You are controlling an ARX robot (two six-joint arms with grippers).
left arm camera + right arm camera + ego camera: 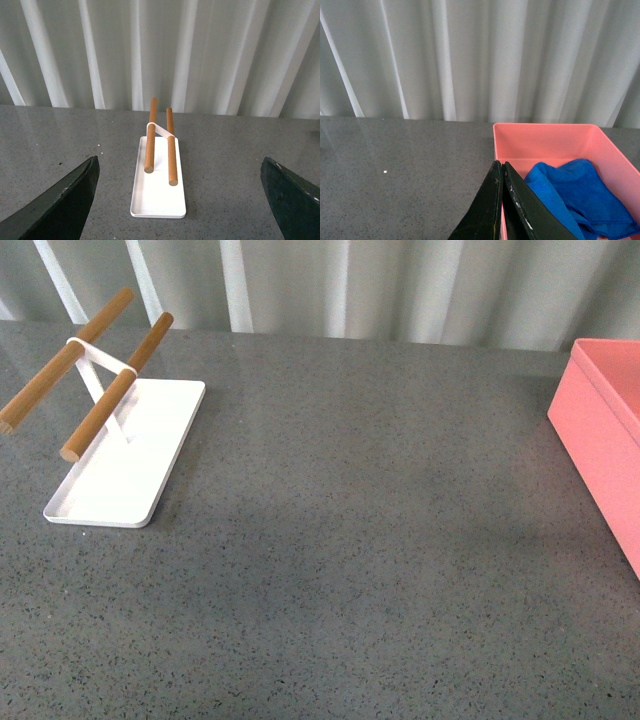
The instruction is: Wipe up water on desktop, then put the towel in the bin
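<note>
The blue towel (580,197) lies bunched inside the pink bin (545,137), filling its near part. My right gripper (500,167) is shut with nothing between its dark fingers, and its tips sit over the bin's left wall, beside the towel. In the front view only a corner of the bin (600,430) shows at the right edge, and neither arm appears there. The speckled grey desktop (350,540) looks dry, with no water that I can make out. My left gripper (177,170) is open, its two dark fingers (65,200) spread wide above the desktop.
A flat white tray (130,455) carrying two wooden rods (110,390) stands at the left of the desktop; in the left wrist view the tray (157,200) lies straight ahead between the fingers. A pale curtain (400,285) hangs behind the desktop's far edge.
</note>
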